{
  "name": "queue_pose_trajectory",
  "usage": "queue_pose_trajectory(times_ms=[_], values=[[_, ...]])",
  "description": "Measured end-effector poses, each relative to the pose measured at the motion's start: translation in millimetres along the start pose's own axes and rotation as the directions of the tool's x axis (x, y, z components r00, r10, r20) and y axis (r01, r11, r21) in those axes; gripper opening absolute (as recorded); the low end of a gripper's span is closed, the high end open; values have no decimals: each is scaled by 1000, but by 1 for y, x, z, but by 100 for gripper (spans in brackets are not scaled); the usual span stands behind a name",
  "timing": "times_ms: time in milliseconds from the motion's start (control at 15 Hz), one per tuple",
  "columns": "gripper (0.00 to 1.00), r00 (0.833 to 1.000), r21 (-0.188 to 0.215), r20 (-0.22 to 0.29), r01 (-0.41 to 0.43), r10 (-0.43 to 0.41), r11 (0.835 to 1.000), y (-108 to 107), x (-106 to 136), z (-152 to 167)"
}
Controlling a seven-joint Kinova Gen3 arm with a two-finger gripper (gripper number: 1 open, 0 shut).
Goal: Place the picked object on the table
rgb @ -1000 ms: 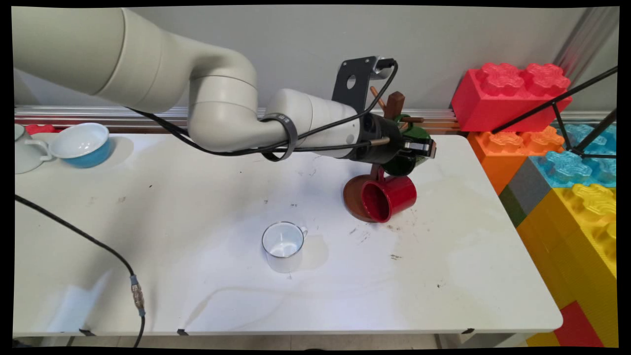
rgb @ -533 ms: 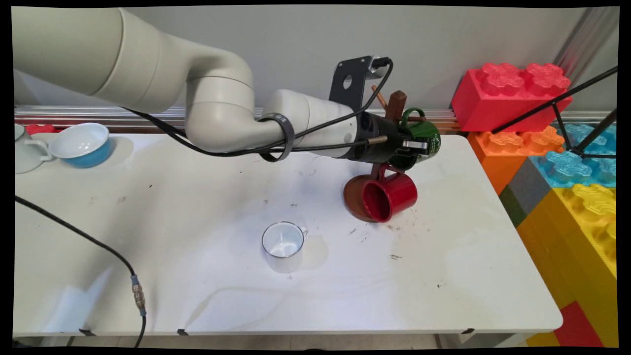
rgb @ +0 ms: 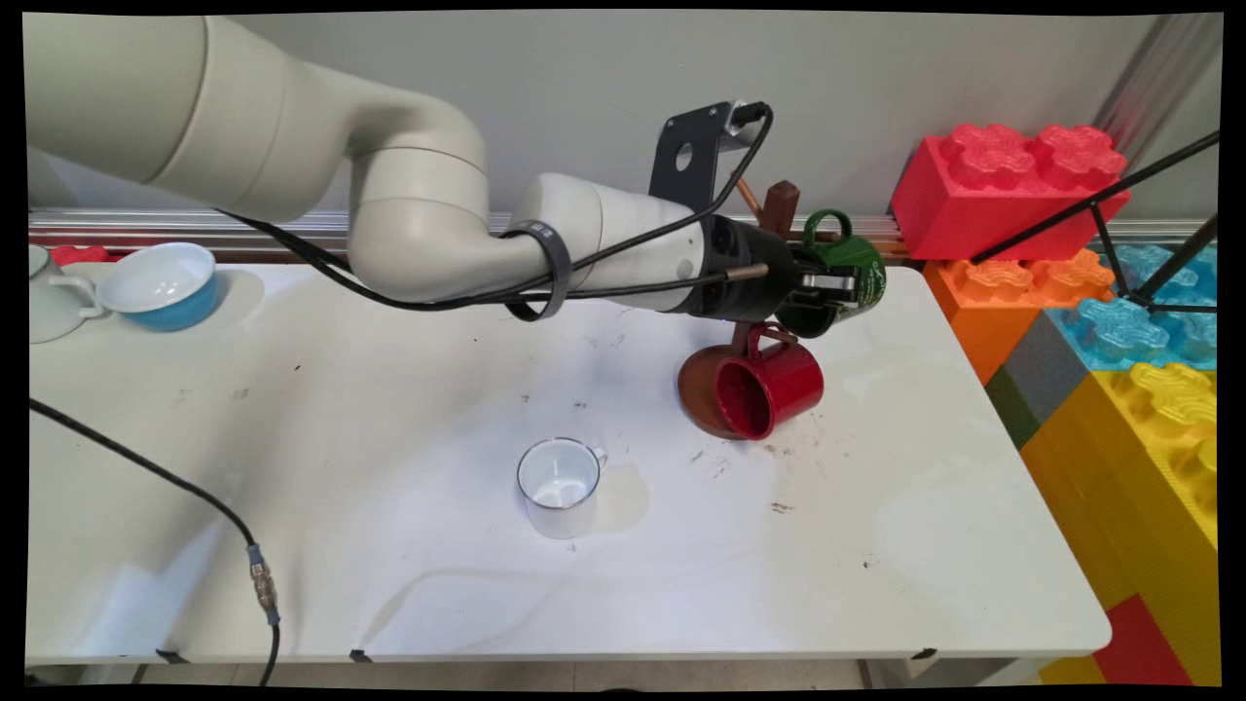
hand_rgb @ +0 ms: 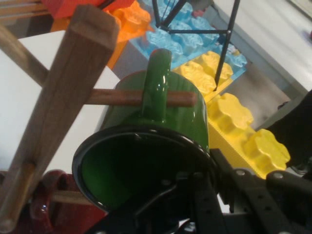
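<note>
While the end effector [rgb: 829,283] is clamping the rim of the green mug [rgb: 849,265], the mug is hanging in the air on its side above the bench [rgb: 389,409], right against the wooden mug rack [rgb: 780,205]. In the hand view the mug's handle [hand_rgb: 157,80] is sitting over one of the rack's pegs [hand_rgb: 117,97], with the peg passing through the loop, and the fingers are gripping the mug and not letting go. A red mug [rgb: 774,385] is hanging from a lower peg just beneath, close under the green one. A white mug [rgb: 558,482] is standing well apart on the bench's near middle. A blue bowl [rgb: 161,282] and a white cup [rgb: 49,297] are sitting at the far left. Big toy bricks [rgb: 1007,180] are standing past the bench's right end.
</note>
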Motion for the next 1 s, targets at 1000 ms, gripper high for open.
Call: queue_pose_trajectory(times_ms=[1000], values=[[0,998,-110,66,19,-12,994,36,-6,-27]])
